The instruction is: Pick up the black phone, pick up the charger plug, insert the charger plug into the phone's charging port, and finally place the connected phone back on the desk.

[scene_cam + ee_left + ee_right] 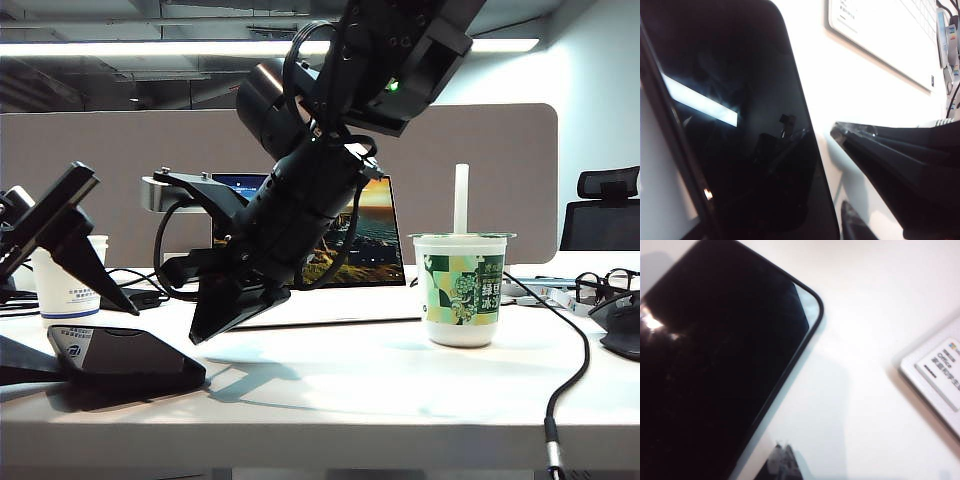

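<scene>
The black phone (125, 355) lies flat on the white desk (380, 390) at the front left, and its glossy screen (740, 125) fills much of the left wrist view. My left gripper (90, 335) is open and straddles the phone, one finger (670, 150) along one long edge and the other fingertip (852, 225) just off the opposite edge. My right gripper (203, 332) reaches across from the upper right. It is shut with nothing in it, and its tip (785, 452) hovers beside the phone's corner (805, 300). The charger plug (550, 435) hangs over the desk's front right edge on its black cable. The charging port is not visible.
A white laptop (360, 240) stands open behind the right arm, its palm rest (940, 375) close to the phone. A paper cup (65, 290) is at the back left. A green drink cup with a straw (462, 295) stands right of centre. Glasses (605, 285) lie at the far right.
</scene>
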